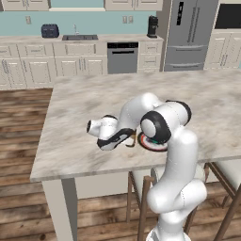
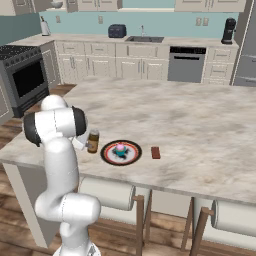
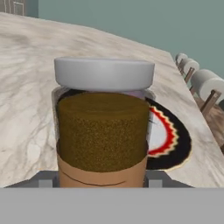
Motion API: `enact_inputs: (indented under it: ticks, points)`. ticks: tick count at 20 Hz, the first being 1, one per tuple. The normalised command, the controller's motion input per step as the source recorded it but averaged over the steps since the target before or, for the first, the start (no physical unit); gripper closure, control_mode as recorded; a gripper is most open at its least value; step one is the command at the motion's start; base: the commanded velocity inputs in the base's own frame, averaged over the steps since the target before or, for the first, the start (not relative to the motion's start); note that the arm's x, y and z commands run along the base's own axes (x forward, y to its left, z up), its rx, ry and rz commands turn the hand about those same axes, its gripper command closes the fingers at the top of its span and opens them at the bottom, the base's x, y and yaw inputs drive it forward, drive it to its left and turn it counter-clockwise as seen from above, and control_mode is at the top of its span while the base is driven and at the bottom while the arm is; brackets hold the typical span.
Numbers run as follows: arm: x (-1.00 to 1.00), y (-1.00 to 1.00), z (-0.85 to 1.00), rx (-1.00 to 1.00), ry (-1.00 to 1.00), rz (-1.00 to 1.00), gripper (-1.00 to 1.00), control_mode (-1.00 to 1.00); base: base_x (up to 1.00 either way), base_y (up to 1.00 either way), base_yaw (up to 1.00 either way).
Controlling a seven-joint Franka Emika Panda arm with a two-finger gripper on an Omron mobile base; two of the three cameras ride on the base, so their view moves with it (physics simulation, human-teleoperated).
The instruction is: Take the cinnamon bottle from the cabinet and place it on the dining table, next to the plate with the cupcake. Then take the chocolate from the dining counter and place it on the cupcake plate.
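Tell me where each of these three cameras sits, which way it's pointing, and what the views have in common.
Left base view: behind the arm's left, facing the dining table; arm rises lower right, hiding most of the plate.
Right base view: behind its right; arm lower left, beside the cinnamon bottle, cupcake and chocolate.
Hand view: on the hand, close behind the bottle, plate beyond.
All three share table and plate.
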Motion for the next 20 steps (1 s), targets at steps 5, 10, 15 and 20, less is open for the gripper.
enact_inputs:
  ticks: [5,10,15,20]
  points:
    - [0.00,0.05,-0.40,0.00,-0.18,-0.06,-1.00,-1.00,0.00,0.00,0.00]
    - [-0.01,0.00,-0.24,0.00,-0.19,-0.08,-1.00,-1.00,0.00,0.00,0.00]
    - [-0.30,0.00,0.22,0.00,-0.21,-0.07,-1.00,-1.00,0.00,0.00,0.00]
    - [-0.57,0.03,0.33,0.00,-0.26,-0.05,-1.00,-1.00,0.00,0.00,0.00]
